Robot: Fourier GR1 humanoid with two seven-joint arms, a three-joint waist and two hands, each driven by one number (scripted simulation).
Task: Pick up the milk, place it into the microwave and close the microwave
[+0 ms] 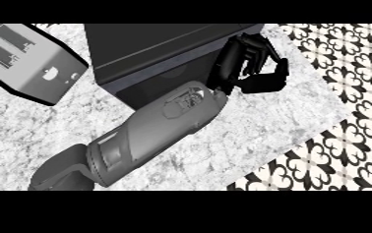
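The microwave (163,47) is a dark box at the top middle of the head view. Its front face is dark and flat, and none of the inside shows. No milk is visible anywhere. My left forearm (156,131) crosses the counter from the lower left up to the microwave's right front corner. My left hand (231,64) rests against that corner with its fingers (263,47) curled and the thumb (265,81) bent below them. Nothing shows between them. My right hand does not appear.
A silver toaster (40,62) stands at the upper left, beside the microwave. The white marble counter (247,133) ends at a slanting edge on the right, with patterned floor tiles (323,158) beyond it.
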